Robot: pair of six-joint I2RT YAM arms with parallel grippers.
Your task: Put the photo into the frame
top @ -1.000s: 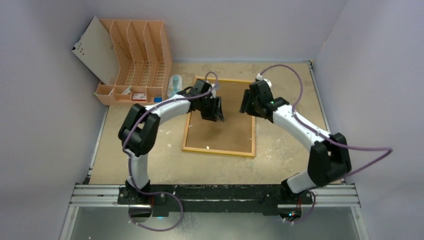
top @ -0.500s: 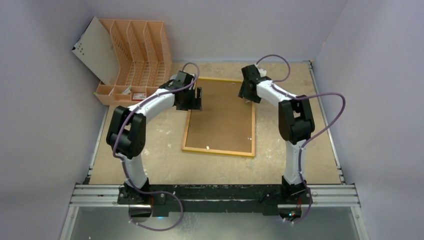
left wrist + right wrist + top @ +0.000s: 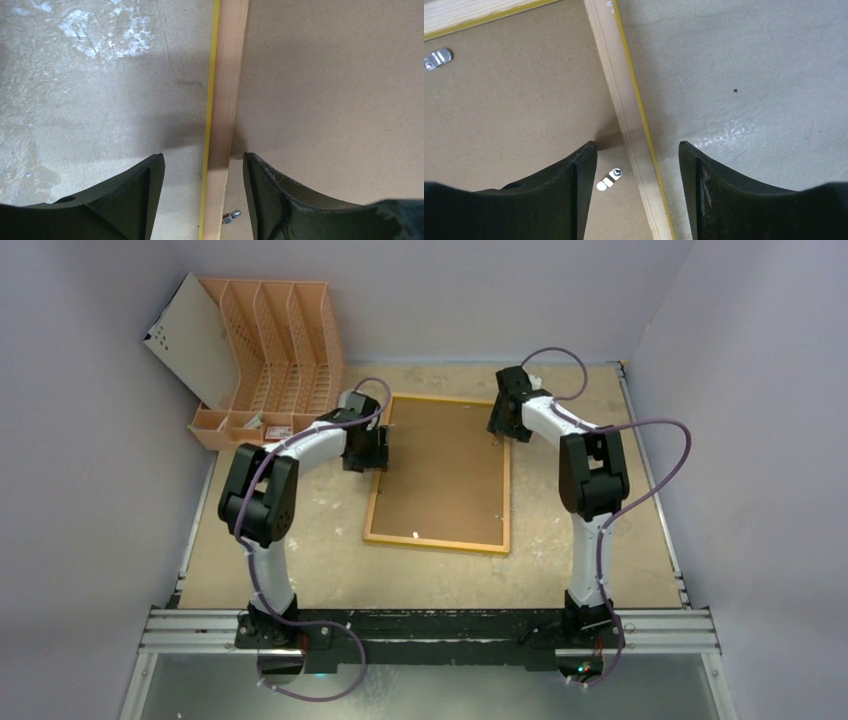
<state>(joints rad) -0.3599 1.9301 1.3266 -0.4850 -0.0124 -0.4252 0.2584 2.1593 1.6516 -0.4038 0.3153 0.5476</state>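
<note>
The frame (image 3: 438, 542) lies face down on the table, its wooden back edge up, with a brown backing board (image 3: 445, 465) filling it. My left gripper (image 3: 374, 452) is open and straddles the frame's left rail (image 3: 225, 90): one finger (image 3: 135, 200) is over the table, the other over the board. Also open, my right gripper (image 3: 505, 425) straddles the right rail (image 3: 616, 75) near the far corner. Neither gripper's (image 3: 203, 160) (image 3: 638, 147) fingers touch the wood. The photo is hidden from view.
An orange slotted file rack (image 3: 275, 350) stands at the back left with a flat white panel (image 3: 185, 340) leaning beside it. Small metal turn tabs (image 3: 609, 179) (image 3: 231, 216) sit at the board's edges. Purple walls close in on three sides.
The left gripper has moved from over the backing board to the frame's left rail, while the right one has stayed near the right rail. The left jaws have widened.
</note>
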